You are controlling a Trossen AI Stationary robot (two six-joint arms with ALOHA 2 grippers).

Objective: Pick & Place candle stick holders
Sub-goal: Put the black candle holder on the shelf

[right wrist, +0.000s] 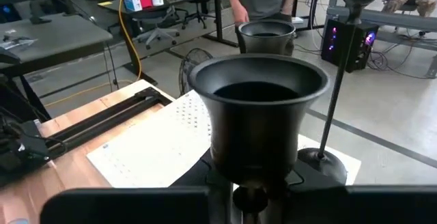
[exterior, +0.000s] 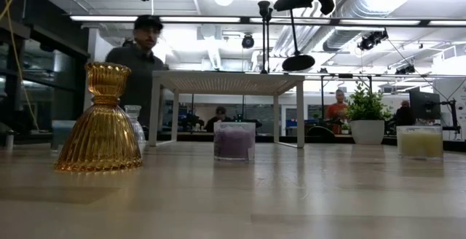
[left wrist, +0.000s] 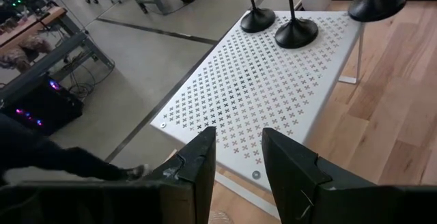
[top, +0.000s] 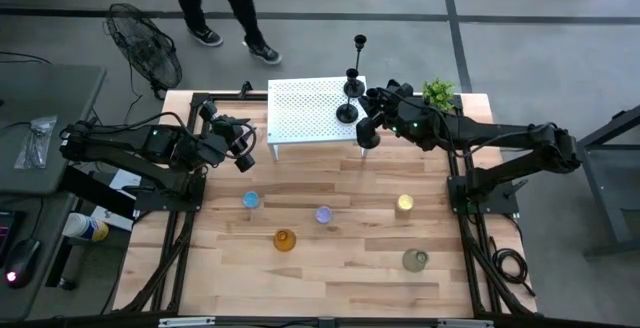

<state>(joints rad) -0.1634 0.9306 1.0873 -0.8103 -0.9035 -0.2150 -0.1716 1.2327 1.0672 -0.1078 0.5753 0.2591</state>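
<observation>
Two slim black candlesticks stand by their round bases (top: 347, 113) (top: 355, 88) on the right end of a white perforated stand (top: 300, 118). They also show in the left wrist view (left wrist: 295, 31) (left wrist: 258, 20). My right gripper (top: 382, 111) is shut on a third black candlestick (exterior: 295, 31) at the stand's right end. Its base (left wrist: 375, 4) hovers clear of the stand's top. My left gripper (left wrist: 235, 162) is open and empty at the stand's left end (top: 243, 153). Several small coloured glass holders stand on the wooden table: blue (top: 250, 200), purple (top: 323, 214), yellow (top: 404, 203), amber (top: 284, 239). My right gripper pinches the candlestick's thin stem just under its cup (right wrist: 251, 195) between its two fingers, coming about level from the table's right side, across the stem. The candlestick hangs upright below the hold, its round base (exterior: 298, 63) lifted clear just above the stand's top.
A green potted plant (top: 437, 92) stands at the far right, behind my right arm. A greenish glass holder (top: 415, 259) stands near the front right. A person (top: 220, 8) stands beyond the table's far edge, next to a floor fan (top: 145, 43).
</observation>
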